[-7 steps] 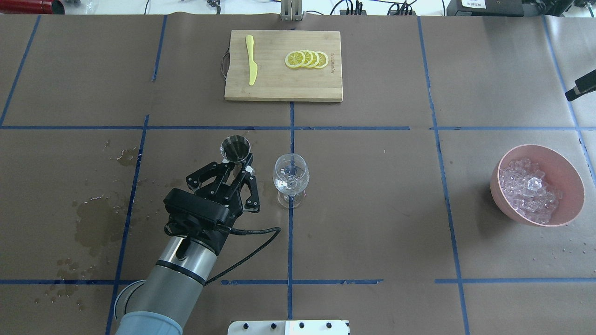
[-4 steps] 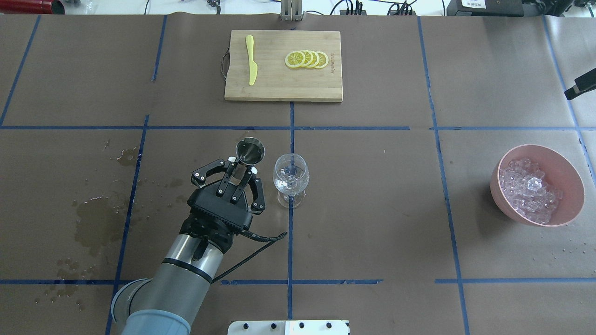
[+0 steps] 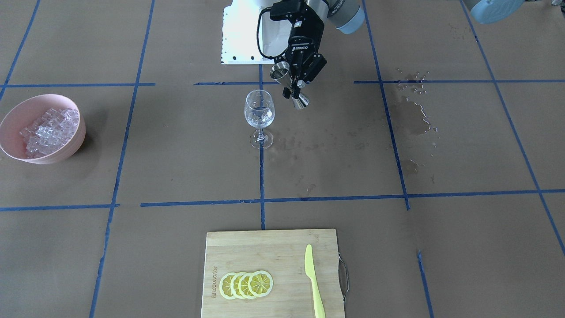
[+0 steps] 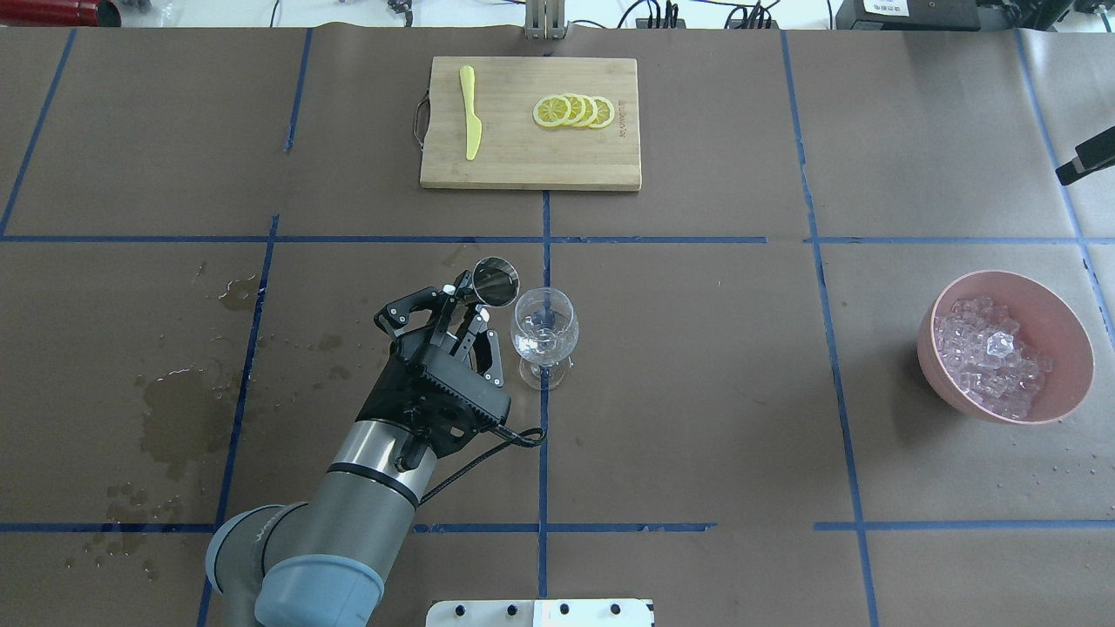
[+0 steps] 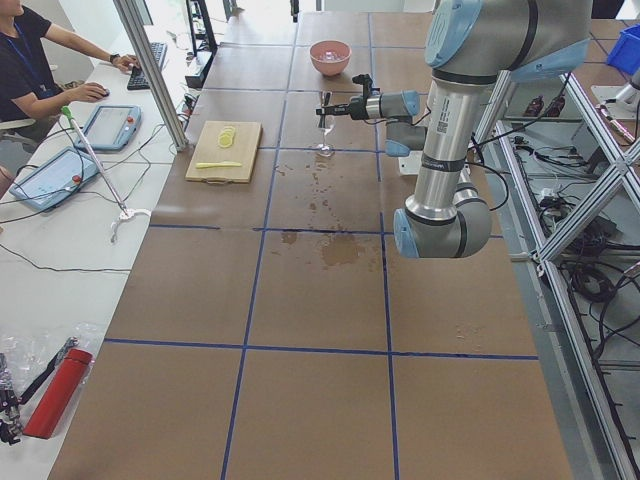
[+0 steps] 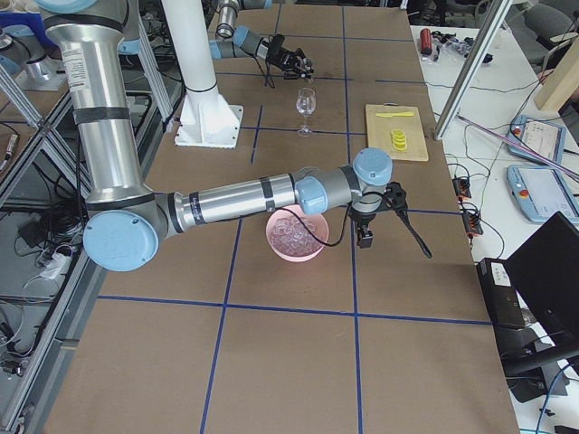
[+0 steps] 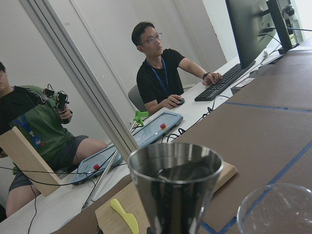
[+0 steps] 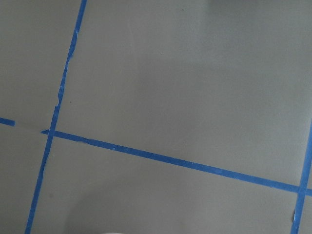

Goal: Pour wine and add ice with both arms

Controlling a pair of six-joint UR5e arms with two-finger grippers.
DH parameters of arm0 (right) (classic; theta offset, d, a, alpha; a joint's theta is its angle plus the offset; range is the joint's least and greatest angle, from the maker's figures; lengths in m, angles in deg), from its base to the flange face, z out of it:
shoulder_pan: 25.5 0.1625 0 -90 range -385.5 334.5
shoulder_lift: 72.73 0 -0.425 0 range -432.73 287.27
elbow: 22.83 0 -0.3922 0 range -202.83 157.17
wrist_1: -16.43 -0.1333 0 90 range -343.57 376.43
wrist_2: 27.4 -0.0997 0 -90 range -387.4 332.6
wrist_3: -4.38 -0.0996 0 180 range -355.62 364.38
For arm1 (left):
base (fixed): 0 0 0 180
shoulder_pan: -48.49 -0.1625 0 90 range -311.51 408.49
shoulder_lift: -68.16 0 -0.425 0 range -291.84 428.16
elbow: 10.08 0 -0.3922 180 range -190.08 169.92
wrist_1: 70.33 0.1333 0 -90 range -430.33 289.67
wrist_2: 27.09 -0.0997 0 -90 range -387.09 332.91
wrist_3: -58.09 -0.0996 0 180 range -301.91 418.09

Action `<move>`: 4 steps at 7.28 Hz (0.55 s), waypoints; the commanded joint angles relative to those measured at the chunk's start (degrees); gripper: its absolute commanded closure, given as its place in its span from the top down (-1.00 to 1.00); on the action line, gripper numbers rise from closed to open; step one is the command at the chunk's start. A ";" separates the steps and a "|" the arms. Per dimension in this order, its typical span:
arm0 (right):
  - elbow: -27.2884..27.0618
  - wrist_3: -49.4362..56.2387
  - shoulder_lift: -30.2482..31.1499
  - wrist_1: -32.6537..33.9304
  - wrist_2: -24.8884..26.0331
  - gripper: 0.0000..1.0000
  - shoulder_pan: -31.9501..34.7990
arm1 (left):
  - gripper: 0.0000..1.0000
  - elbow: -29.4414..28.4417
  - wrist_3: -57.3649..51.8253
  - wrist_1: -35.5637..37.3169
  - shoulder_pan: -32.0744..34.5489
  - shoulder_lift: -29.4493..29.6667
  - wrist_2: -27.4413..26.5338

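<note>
My left gripper (image 4: 464,306) is shut on a steel jigger (image 4: 495,283) and holds it above the table, tilted toward the wine glass (image 4: 544,335) just to its right. The front view shows the jigger (image 3: 280,72) leaning over beside the glass (image 3: 259,115). In the left wrist view clear wine (image 7: 183,171) lies inside the jigger, with the glass rim (image 7: 278,209) at lower right. The ice (image 4: 989,353) is heaped in a pink bowl (image 4: 1067,383) at far right. My right gripper (image 6: 375,212) hangs beyond the bowl, empty; I cannot tell whether it is open or closed.
A wooden cutting board (image 4: 530,165) with lemon slices (image 4: 575,111) and a yellow knife (image 4: 470,122) lies at the back centre. Wet stains (image 4: 183,409) mark the paper on the left. The white pedestal base (image 4: 540,612) is at the near edge.
My left gripper has swung right toward the wine glass with the jigger, and the jigger has tilted toward the glass. The glass and bowl have not moved.
</note>
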 commanded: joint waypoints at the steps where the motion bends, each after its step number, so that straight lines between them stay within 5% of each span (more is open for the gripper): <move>1: -0.07 0.00 -0.06 0.00 0.00 1.00 0.00 | -1.00 -0.21 -2.25 3.79 0.26 0.72 0.19; 4: -0.25 0.00 -0.07 0.00 0.00 1.00 0.00 | -1.00 -0.30 -13.65 10.91 1.32 3.19 0.10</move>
